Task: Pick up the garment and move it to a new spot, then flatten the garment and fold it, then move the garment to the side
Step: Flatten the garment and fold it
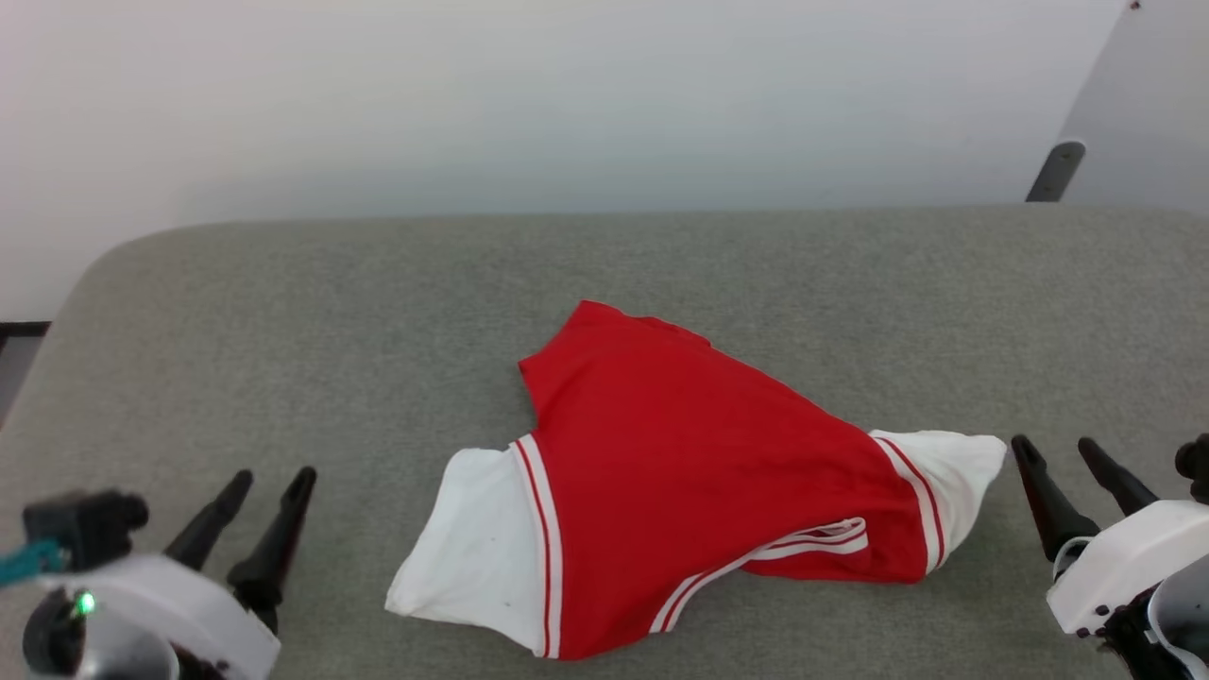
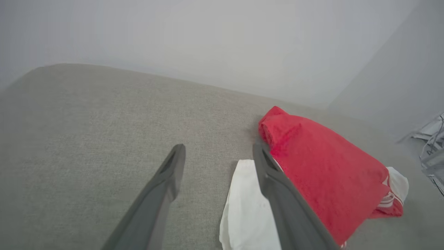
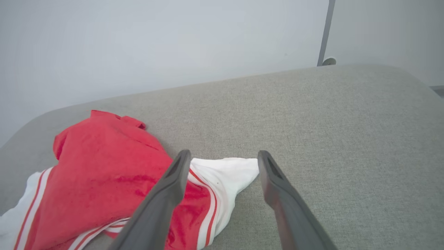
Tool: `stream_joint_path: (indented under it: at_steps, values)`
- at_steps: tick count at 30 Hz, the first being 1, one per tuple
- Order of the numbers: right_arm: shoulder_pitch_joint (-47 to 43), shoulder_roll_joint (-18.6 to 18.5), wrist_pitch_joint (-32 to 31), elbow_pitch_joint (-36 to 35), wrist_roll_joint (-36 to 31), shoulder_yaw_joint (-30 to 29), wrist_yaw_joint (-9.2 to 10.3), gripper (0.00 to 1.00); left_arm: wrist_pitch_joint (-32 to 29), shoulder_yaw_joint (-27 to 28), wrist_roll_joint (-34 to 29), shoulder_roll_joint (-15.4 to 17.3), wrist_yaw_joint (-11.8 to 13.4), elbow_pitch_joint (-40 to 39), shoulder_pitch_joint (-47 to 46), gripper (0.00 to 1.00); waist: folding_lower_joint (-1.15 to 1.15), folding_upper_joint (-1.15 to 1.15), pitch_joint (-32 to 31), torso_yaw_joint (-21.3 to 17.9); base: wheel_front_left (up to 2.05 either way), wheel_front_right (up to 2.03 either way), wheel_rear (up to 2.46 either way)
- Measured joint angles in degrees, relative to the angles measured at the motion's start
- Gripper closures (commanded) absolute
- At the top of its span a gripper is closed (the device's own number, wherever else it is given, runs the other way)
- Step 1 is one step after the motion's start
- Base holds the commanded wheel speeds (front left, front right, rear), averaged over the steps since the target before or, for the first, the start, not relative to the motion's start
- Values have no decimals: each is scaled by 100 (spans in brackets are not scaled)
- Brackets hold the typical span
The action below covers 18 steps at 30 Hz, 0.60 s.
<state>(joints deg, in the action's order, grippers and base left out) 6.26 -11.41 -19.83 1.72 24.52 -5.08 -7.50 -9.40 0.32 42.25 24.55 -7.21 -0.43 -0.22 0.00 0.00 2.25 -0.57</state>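
Fingers of left claw (image 1: 274, 477) spread wide, released, nothing between them. It sits at 8 o'clock of the head view, tips aimed toward 1 o'clock, well apart from the cloth. Grey padded surface (image 1: 378, 312) under everything, pale wall (image 1: 567, 94) behind at 12 o'clock.

Garment (image 1: 680, 472) lies on the surface between the two claws, from head view centre down to 6 o'clock. Rumpled, not flat, not folded. Bright red body with a raised red corner poking toward 11 o'clock. Large white panel on its 8 o'clock side, smaller white panel tapering to a point at 3 o'clock. Red-white stripe trim where red meets white, and a striped band curling along the 5 o'clock edge. Few tiny dark specks on the left white panel.

Right claw (image 1: 1053, 444) at 4 o'clock, fingers parted, released, empty. It is just beside the pointed white tip, not touching it.
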Motion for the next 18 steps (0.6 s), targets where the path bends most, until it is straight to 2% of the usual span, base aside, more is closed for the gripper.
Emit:
stream_joint_path:
  at_steps: [3, 6, 8, 13, 18]
  values:
    - [-23, 101, 320, -120, -45, -16, 0, 0, -748, -88, 283, 186, 54, -99, -262, 0, 0, 0, 64, -79, 0, 0, 0]
    - [-86, 149, 598, -162, -115, -30, 0, 0, -1617, -203, 631, 308, 241, -91, -514, 0, 0, 0, 135, -144, 0, 0, 0]
    - [-80, 199, 746, -175, -149, -40, 0, 0, -2206, -259, 881, 367, 449, -48, -709, 0, 0, 0, 178, -186, 0, 0, 0]
    - [-21, 245, 1094, -204, -269, -66, 0, 0, -3441, -659, 978, 588, 892, 80, -1038, 0, 0, 0, 255, -296, 0, 0, 0]
    - [10, 322, 1284, -308, -389, -82, 0, 0, -4247, -992, 949, 723, 1228, 151, -1220, 0, 0, 0, 323, -391, 0, 0, 0]
